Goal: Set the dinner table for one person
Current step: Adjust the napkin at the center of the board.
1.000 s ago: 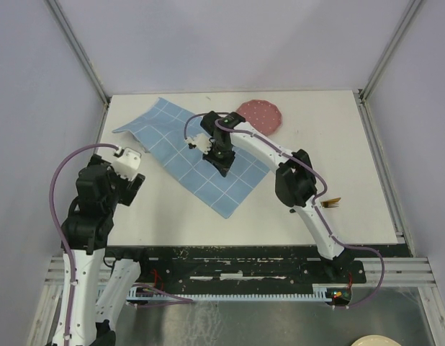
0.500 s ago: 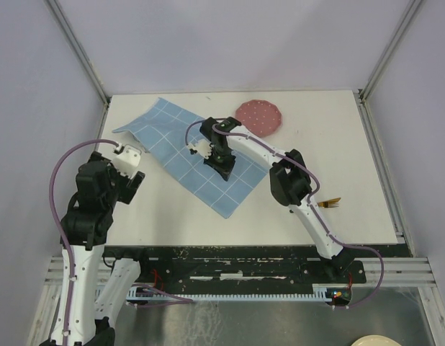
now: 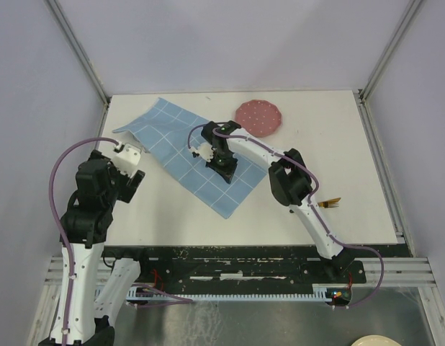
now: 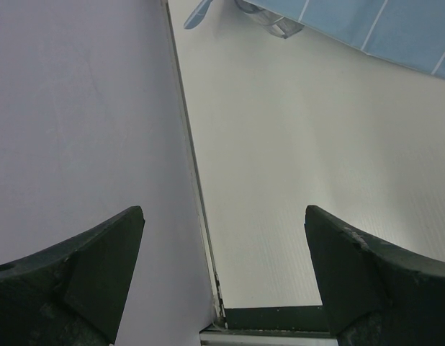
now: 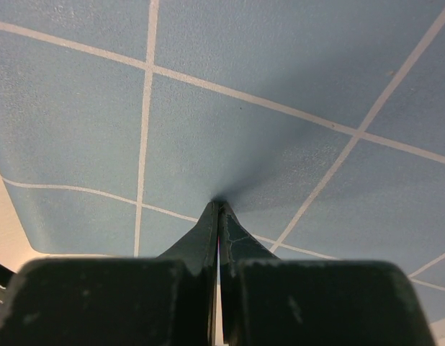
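The dinner table [image 3: 345,158] is a white square top; it also shows in the left wrist view [image 4: 316,180]. A blue grid placemat [image 3: 172,140] lies askew on its left half. My right gripper [image 3: 225,171] is down on the mat's middle. In the right wrist view its jaws are shut [image 5: 219,205], tips touching the placemat [image 5: 294,79], which lies flat there. My left gripper [image 3: 131,185] is open and empty [image 4: 222,231] above the table's left edge.
A pink dotted plate [image 3: 259,117] lies at the back, a little clear of the mat's far edge. A gold fork [image 3: 329,203] lies near the right arm. A clear object [image 4: 271,20] shows at the mat's edge. The left wall [image 4: 78,108] is close to my left gripper.
My right gripper has shifted slightly toward the near right and lower onto the mat. The left arm has barely moved.
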`<state>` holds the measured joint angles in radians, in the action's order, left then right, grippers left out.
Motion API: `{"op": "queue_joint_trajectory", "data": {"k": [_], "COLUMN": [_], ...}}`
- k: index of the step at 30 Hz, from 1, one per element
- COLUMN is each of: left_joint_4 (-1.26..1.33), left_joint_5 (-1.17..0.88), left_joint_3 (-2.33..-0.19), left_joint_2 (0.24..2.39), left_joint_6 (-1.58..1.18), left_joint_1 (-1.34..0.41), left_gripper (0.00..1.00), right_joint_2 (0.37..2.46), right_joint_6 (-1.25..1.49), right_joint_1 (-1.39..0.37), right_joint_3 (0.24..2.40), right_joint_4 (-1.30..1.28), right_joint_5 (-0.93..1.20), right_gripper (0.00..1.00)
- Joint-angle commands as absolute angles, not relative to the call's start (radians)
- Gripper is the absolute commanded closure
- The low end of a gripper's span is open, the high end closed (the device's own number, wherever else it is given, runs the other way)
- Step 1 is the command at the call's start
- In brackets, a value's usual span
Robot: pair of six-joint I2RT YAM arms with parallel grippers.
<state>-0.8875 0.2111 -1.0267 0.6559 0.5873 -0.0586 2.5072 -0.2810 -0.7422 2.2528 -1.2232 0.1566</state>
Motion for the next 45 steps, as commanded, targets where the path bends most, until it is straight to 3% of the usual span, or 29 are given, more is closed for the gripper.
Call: {"op": "queue_joint_trajectory", "data": {"k": [1,22,33,38,42,45], "left_joint_4": [-0.863,-0.804,-0.754,-0.735,-0.725,-0.716], "left_joint_5": [0.215,0.172,0.161,0.159,0.151,0.150], "left_joint_3": [-1.074,-1.072,-1.069,-1.053,-1.055,-1.054], "left_joint_2": [0.662,0.724,0.760,0.765,0.778,0.782], "left_joint_6": [0.583,0.597,0.616,0.626,0.617,0.618], "left_joint_1": [-0.059,-0.060,-0.059,-0.059,-0.060,-0.059], "left_gripper": [0.01,0.01,0.01,0.01,0.01,0.01], "right_joint_2": [2.507,2.351,2.279,2.223,2.218,2.206], "right_joint_6": [-0.278,-0.310,-0.302,-0.306,-0.348,-0.385], "right_joint_1": [-0.720,-0.560,-0.538,-0.544,-0.549,-0.545], "right_joint_3": [2.187,1.793,1.793,1.938,2.014,1.954], "right_joint_4": [-1.203,-1.128,-1.116,-1.191,-1.238,-1.234], "right_joint_5": [0.079,-0.062,-0.096,-0.046,-0.107,-0.157], "right_gripper": [0.98,0.99,0.98,0.98,0.98,0.98]}}
